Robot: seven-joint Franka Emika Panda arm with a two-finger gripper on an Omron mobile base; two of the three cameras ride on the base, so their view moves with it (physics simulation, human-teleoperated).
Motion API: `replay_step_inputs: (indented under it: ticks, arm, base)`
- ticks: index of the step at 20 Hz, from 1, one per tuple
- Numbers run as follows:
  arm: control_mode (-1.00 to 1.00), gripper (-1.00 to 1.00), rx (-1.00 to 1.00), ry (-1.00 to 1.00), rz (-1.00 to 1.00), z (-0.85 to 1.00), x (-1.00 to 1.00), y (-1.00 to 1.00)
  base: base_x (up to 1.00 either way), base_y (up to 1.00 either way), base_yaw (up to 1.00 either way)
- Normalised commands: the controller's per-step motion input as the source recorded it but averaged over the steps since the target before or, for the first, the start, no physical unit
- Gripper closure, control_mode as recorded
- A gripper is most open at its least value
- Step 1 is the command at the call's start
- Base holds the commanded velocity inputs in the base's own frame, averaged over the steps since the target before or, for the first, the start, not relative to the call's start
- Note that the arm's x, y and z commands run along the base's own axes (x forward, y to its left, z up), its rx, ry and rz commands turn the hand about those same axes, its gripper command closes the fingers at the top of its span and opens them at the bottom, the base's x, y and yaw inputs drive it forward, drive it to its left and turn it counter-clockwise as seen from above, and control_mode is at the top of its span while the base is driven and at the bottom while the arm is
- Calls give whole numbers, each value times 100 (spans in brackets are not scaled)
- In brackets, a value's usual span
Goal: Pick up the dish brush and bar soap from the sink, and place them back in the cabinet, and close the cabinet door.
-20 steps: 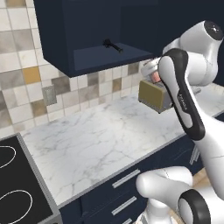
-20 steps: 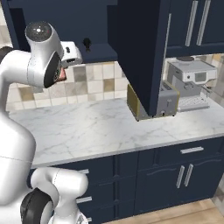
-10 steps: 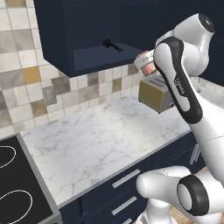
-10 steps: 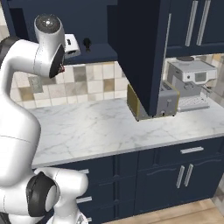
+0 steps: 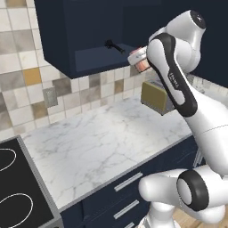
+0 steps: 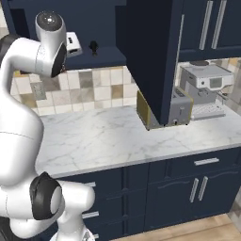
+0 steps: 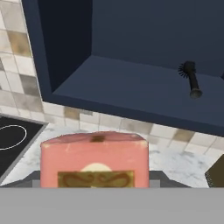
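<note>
Holding the bar soap [image 7: 94, 161], the claw [image 5: 139, 60] is clamped on a chunky pink block with a tan label on its face, flat sides and slightly rounded top edge, up in front of the open cabinet [image 7: 65, 52]. The cabinet is a boxy, matte navy thing with a flat shelf floor, and most of that floor is bare on the near left side. The dish brush [image 7: 190, 78] is already lying in there on the shelf, all black and skinny, its long axis running roughly front to back in the hand view with the spiky round head at the far end. The cabinet door [image 6: 155, 52] hangs swung wide open. Underneath is the white marble tabletop [image 5: 107, 142], smooth and veined, with a toaster [image 5: 156, 95] near the arm.
</note>
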Motion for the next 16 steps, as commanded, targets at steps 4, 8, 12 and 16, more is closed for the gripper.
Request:
replay_step_inputs:
  ticks: [4,8,12,16]
  arm:
    - [-100,100,3,-12,0,0,26,23]
    - [-100,100,7,-11,0,0,28,19]
    - [-100,100,7,-5,0,0,56,13]
    - [-100,100,2,0,0,0,70,5]
  base:
    - [0,0,0]
    - [0,0,0]
    - [0,0,0]
    - [0,0,0]
